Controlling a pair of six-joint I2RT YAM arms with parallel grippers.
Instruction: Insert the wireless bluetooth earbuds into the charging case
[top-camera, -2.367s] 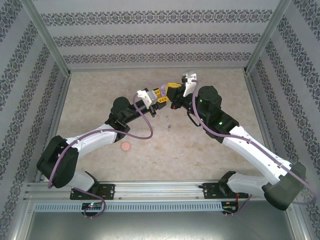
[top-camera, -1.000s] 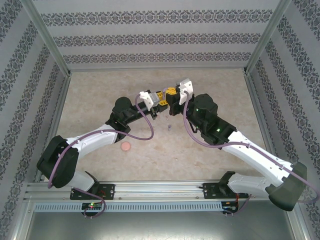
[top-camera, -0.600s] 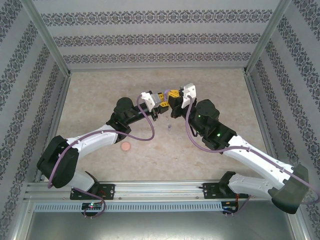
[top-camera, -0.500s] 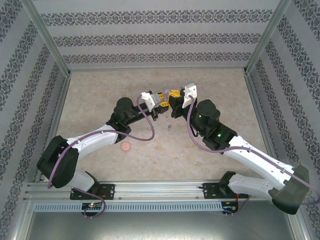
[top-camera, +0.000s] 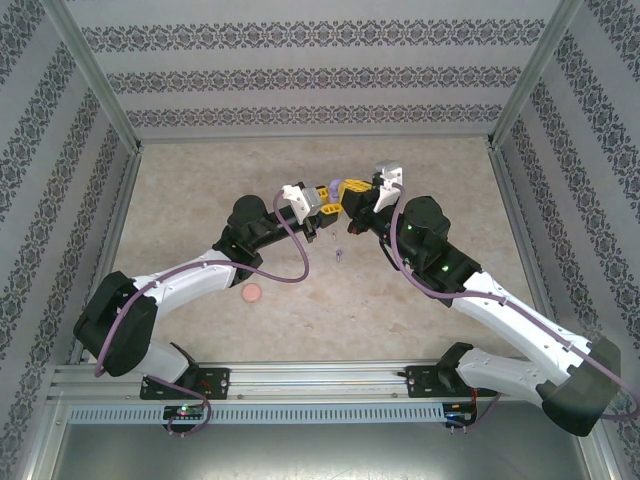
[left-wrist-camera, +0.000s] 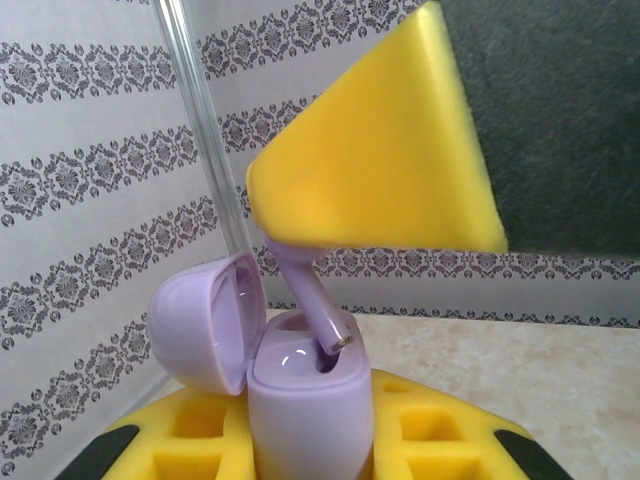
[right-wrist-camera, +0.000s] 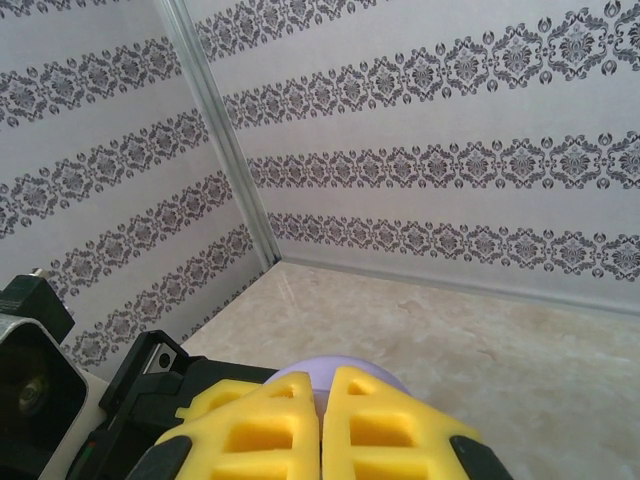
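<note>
Compared with a second ago, the right arm is sitting with its elbow swung further right. Its white wrist camera is turned up and to the right, while the left arm is holding the same pose as before. The pink disc (top-camera: 252, 294) and a tiny purplish piece (top-camera: 340, 255) that looks like another earbud are lying on the counter (top-camera: 440, 170) exactly where they lay earlier, well apart from each other.

The left pincer (left-wrist-camera: 310, 445) is clamping the purple charging case (left-wrist-camera: 300, 400) upright between its yellow fingers, raised above the counter. The case lid (left-wrist-camera: 205, 320) is hanging open to the left. The right pincer (right-wrist-camera: 320, 420) is closed tight, its two fingers pressing together, and it is pinching the purple earbud (left-wrist-camera: 308, 300) by the head. The earbud is leaning at a tilt, with its stem tip still outside, over the edge of the right-hand socket of the case.

From the left wrist, the right pincer's big yellow finger (left-wrist-camera: 380, 150) is covering the earbud's head, leaving just the stem showing. From the right wrist, its own fingers are blocking the case, and a rounded purple bit (right-wrist-camera: 335, 372) is peeking above them. A metal corner post (left-wrist-camera: 205, 120) and patterned walls are standing behind.
</note>
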